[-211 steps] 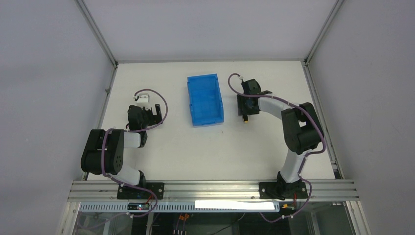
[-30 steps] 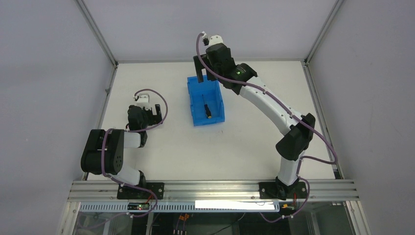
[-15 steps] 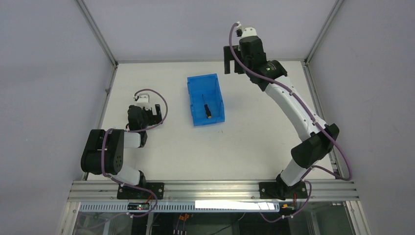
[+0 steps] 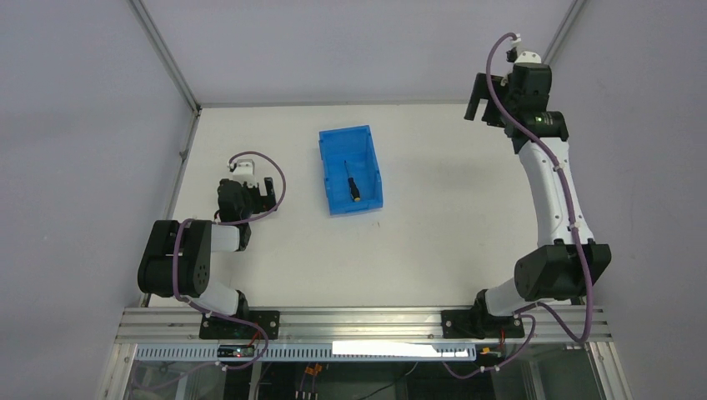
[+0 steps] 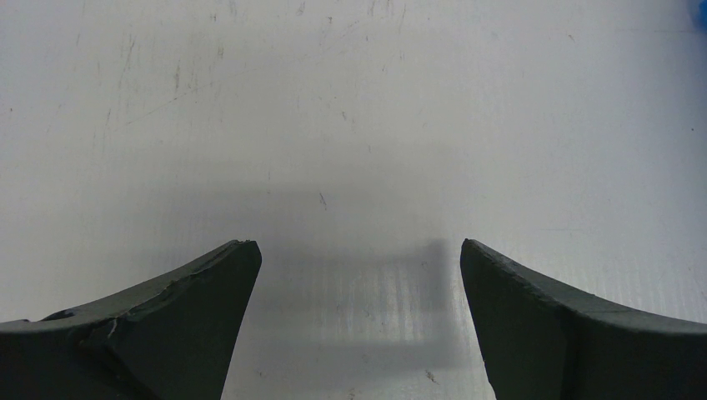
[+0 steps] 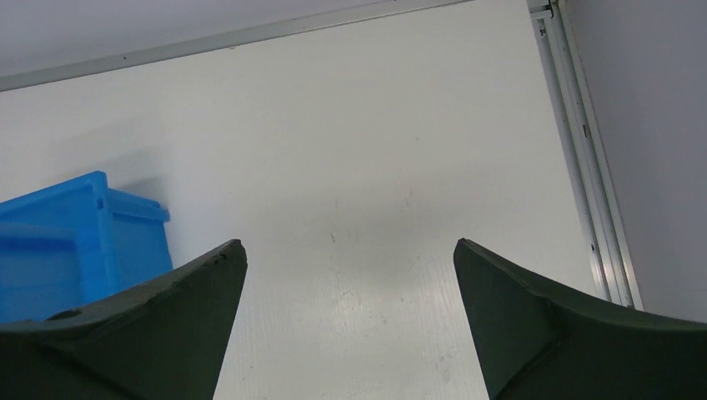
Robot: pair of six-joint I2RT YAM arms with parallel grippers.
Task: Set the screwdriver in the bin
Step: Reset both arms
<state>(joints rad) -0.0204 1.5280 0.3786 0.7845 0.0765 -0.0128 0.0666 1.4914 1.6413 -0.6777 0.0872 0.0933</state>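
Counted: one screwdriver (image 4: 351,181), one bin (image 4: 333,167), two grippers.

Right gripper (image 6: 350,250): jaws spread wide, nothing held or touched. It is seen raised over the far right corner of the table (image 4: 433,233), well apart from the bin.

Left gripper (image 5: 358,246): jaws spread wide, nothing held. It hangs over bare table on the left side.

Bin contents: the screwdriver, lying flat on the floor, orange-yellow end toward the near wall.
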